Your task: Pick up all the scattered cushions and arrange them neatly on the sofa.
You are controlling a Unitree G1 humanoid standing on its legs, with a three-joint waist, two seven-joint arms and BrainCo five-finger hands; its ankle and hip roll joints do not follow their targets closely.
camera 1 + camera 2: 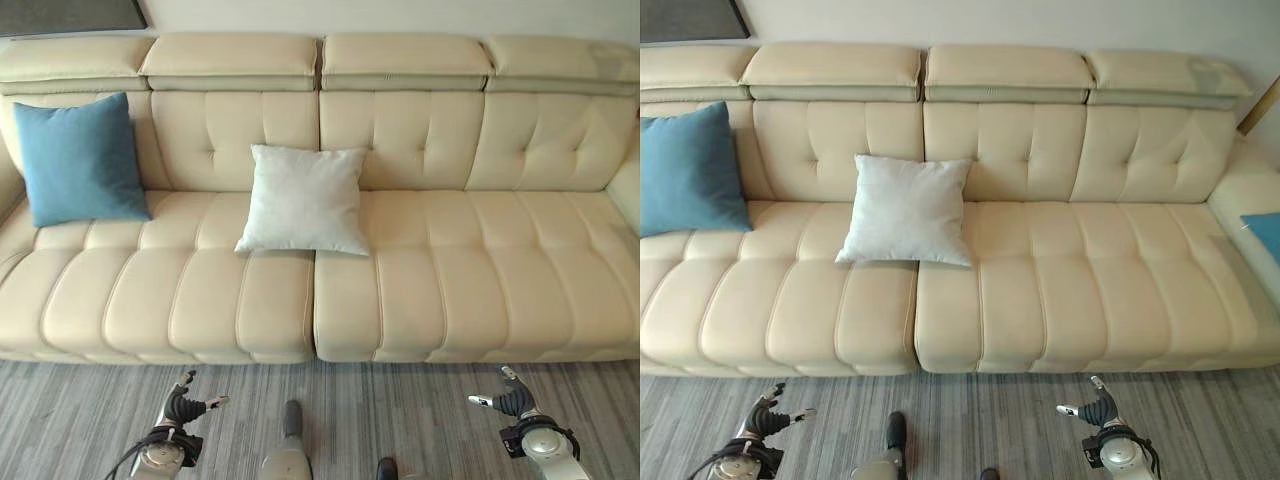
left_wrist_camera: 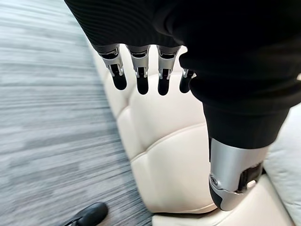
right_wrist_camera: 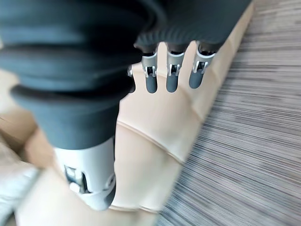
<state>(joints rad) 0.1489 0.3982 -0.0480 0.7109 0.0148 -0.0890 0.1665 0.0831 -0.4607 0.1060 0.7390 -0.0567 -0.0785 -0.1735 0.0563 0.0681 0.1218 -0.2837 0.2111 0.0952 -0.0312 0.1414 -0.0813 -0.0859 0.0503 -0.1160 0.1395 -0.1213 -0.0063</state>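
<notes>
Leaning on sofa point(image 1: 420, 290): white cushion point(image 1: 303, 198).

Left hand point(image 1: 183, 408), right hand point(image 1: 508, 400): fingers relaxed, empty.

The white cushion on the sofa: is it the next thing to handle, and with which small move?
Probably not. The white cushion and blue cushion already lean on the sofa backrest. Both hands, left and right, are open and empty. I would turn right toward the blue piece there.

Home living room, cream sofa point(image 1: 400, 290), cushions point(image 1: 305, 200)
</notes>
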